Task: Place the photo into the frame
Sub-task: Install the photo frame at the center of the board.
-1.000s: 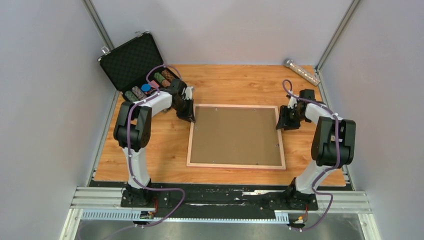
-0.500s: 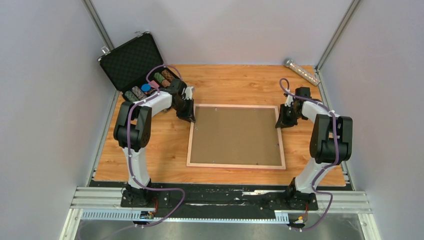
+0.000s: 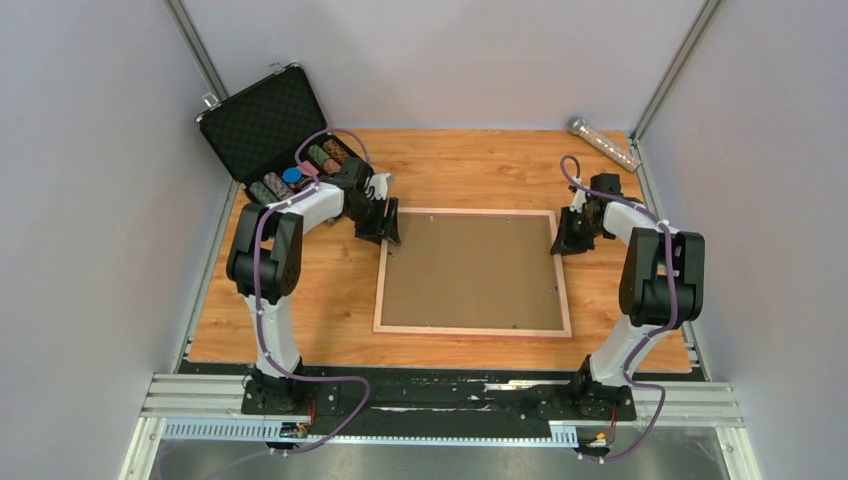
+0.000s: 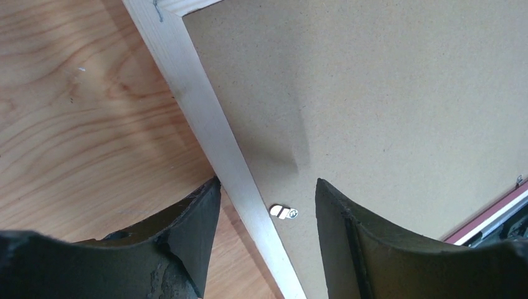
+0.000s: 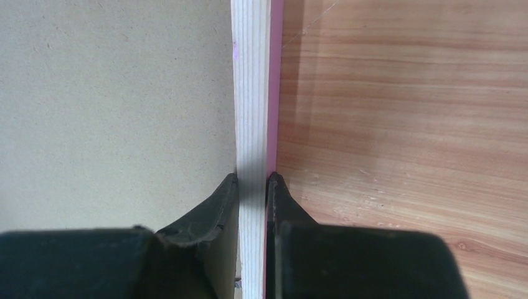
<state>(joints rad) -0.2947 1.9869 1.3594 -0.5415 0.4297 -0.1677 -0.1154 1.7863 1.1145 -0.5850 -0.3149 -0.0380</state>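
The right gripper [image 5: 252, 182] pinches the frame [image 5: 252, 93] by its right rail, near the far corner. The left gripper [image 4: 266, 190] stands spread astride the frame's left rail, beside a metal clip [image 4: 284, 212]. The frame lies back-up, with the backing board [image 3: 470, 270] filling it. The photo is out of sight, probably beneath the board, so likely only fastening the clips remains.

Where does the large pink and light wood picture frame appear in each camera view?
Top external: the pink picture frame lies back up, centre.
Left wrist: its wood rail crosses diagonally, top left to bottom centre.
Right wrist: its rail runs vertically through the middle.
Shared landmark: the brown backing board inside the rails.
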